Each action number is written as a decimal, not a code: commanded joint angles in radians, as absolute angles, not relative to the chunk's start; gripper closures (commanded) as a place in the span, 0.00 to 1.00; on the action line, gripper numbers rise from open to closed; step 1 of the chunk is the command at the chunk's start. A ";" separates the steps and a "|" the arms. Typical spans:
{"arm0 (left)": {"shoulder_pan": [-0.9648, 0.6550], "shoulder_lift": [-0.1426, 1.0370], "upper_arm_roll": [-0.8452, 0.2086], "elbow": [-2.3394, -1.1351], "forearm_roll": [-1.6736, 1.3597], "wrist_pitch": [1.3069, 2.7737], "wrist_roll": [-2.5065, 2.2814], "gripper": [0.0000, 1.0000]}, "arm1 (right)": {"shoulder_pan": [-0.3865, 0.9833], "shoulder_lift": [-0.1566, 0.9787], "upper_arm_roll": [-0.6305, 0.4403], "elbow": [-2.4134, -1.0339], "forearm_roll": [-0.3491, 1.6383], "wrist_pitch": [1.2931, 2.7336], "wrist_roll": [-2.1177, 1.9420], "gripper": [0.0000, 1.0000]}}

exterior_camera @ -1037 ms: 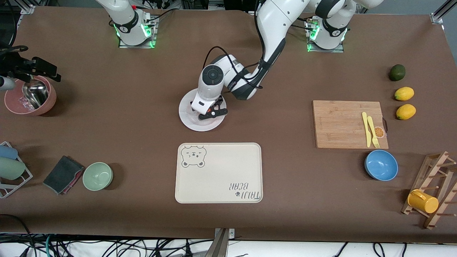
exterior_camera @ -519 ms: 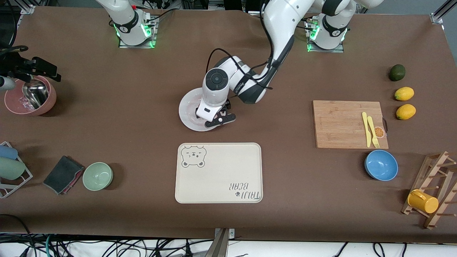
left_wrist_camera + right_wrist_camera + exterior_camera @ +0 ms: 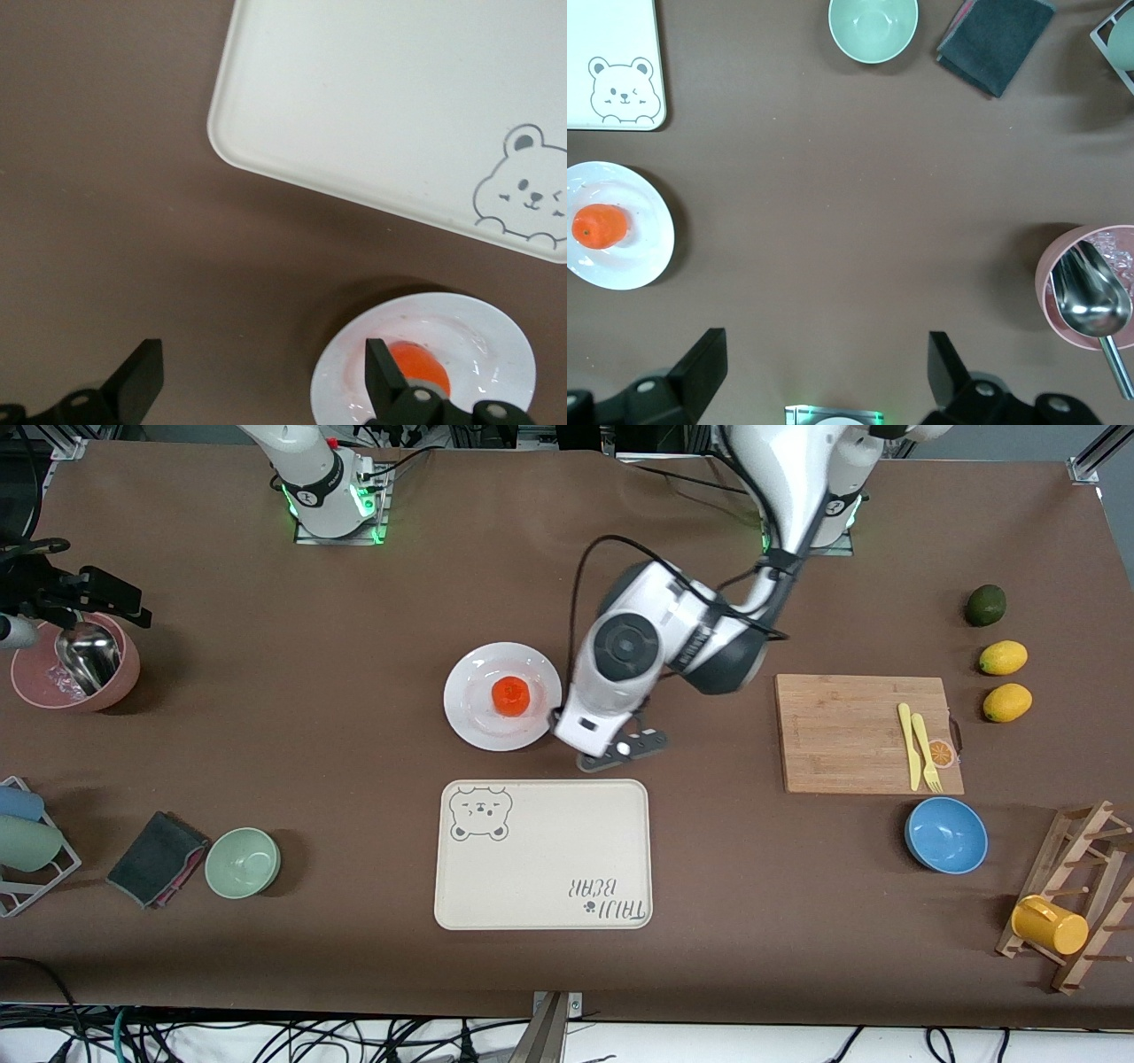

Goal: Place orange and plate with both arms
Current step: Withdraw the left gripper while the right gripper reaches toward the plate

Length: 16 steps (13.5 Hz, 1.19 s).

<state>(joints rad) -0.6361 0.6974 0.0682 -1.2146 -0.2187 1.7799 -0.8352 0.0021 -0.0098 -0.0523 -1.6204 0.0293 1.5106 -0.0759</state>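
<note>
The orange (image 3: pixel 510 695) sits in the middle of the white plate (image 3: pixel 465 717), which lies mid-table, farther from the front camera than the cream bear-print tray (image 3: pixel 542 854). My left gripper (image 3: pixel 609 755) is open and empty, in the air beside the plate toward the left arm's end, over bare table. In the left wrist view my left gripper (image 3: pixel 261 372) is spread wide, with the orange (image 3: pixel 427 367) and the plate (image 3: pixel 500 350) past one finger. My right gripper (image 3: pixel 824 363) is open and empty, high over the table near its own base, and waits. The orange (image 3: pixel 600 225) and the plate (image 3: pixel 645 258) show there too.
A wooden board (image 3: pixel 842 731) with a yellow knife and fork, a blue bowl (image 3: pixel 945 834), two lemons (image 3: pixel 1003 658), a dark green fruit (image 3: pixel 985 605) and a mug rack (image 3: pixel 1067 903) are at the left arm's end. A green bowl (image 3: pixel 243 862), a grey cloth (image 3: pixel 158 857) and a pink bowl with a scoop (image 3: pixel 75 662) are at the right arm's end.
My left gripper was low over the plate, hiding the orange. It has risen and moved off toward the left arm's end, and the orange now shows on the plate.
</note>
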 commanded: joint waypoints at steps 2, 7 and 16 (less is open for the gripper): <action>-0.481 0.629 0.058 -1.241 -0.227 1.659 -0.607 0.00 | 0.003 -0.012 -0.051 -1.612 0.043 1.508 -0.063 0.00; -0.224 0.591 0.060 -1.246 -0.187 1.528 -0.243 0.00 | -0.002 -0.009 -0.052 -1.612 0.040 1.505 -0.072 0.00; 0.003 0.525 0.061 -1.243 -0.003 1.493 0.077 0.00 | -0.003 -0.014 -0.054 -1.601 0.026 1.458 -0.072 0.00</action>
